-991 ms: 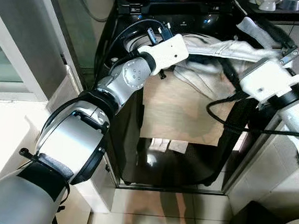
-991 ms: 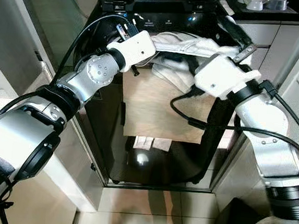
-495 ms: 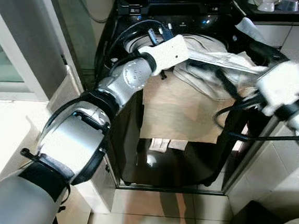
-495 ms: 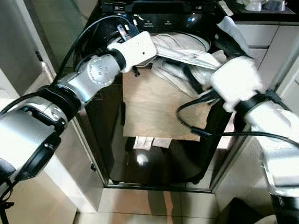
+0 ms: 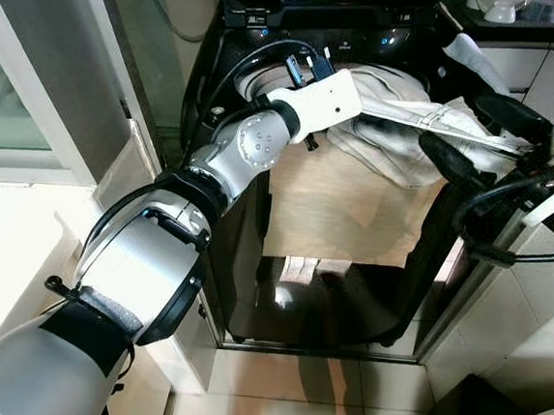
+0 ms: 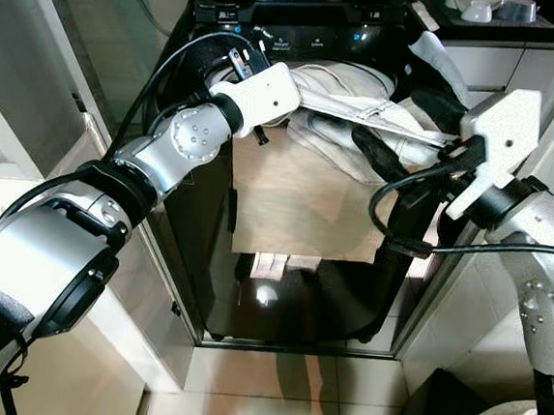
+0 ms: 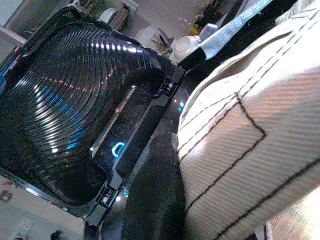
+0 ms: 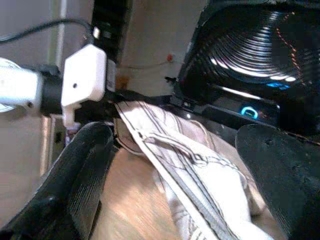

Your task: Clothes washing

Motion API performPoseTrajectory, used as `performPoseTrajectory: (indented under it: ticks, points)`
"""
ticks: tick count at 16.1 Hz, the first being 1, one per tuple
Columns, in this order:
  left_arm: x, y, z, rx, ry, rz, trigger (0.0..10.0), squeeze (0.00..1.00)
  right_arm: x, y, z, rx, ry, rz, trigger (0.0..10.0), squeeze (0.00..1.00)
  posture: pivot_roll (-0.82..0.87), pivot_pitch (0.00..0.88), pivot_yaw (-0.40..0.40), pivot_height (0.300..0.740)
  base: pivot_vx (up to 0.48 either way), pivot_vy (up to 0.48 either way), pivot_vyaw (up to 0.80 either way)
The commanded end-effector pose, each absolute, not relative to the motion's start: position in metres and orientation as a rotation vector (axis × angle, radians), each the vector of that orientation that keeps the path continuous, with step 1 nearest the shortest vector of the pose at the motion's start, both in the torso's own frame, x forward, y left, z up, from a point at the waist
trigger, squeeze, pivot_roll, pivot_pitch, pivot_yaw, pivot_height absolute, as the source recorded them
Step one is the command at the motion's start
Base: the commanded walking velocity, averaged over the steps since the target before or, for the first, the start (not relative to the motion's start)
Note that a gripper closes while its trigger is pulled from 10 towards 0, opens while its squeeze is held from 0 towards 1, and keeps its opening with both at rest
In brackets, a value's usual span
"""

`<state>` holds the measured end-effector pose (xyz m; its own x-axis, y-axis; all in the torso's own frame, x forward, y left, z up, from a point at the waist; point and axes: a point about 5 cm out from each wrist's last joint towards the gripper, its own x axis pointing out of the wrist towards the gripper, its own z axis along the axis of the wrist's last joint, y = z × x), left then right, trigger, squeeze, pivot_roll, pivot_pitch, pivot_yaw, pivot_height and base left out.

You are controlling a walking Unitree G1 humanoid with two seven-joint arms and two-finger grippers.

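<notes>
You've got a black top-load washing machine, lid up at the far side. Pale striped garment heaped across its open top, hanging over the right rim.

You have the washing machine straight ahead, with the garment heaped on its top opening. The left gripper is at the garment's left end, the right gripper at its right, fingers spread either side of the cloth.

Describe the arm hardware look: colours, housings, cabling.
Both arms are silver with black joint bands. The left arm ends in a white boxy wrist housing with looping black cables; the right arm has a similar white angular housing and black cable. Each tool has two long black fingers.
</notes>
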<state>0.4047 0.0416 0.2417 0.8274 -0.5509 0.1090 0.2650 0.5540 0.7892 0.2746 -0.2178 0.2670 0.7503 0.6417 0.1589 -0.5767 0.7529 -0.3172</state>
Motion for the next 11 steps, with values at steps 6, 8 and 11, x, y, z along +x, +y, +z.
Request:
performPoseTrajectory:
  ticks: [6, 8, 11]
  points:
    - [0.413, 0.073, 0.237, 0.869, -0.281, -0.386, 0.0, 0.0, 0.28, -0.237, 0.243, -0.903, -0.07, 0.552, 10.0, 0.0, -0.23, 0.0, 0.115, 0.74, 0.0, 0.0, 0.0]
    - [0.413, 0.072, 0.239, 0.865, -0.286, -0.382, 0.0, 0.0, 0.289, -0.233, 0.232, -1.133, -0.073, 0.533, 10.0, 0.0, -0.23, 0.0, 0.109, 0.74, 0.0, 0.0, 0.0]
    - [0.414, 0.073, 0.24, 0.86, -0.288, -0.373, 0.0, 0.0, 0.295, -0.224, 0.207, -1.48, -0.13, 0.55, 10.0, 0.0, -0.23, 0.0, 0.098, 0.74, 0.0, 0.0, 0.0]
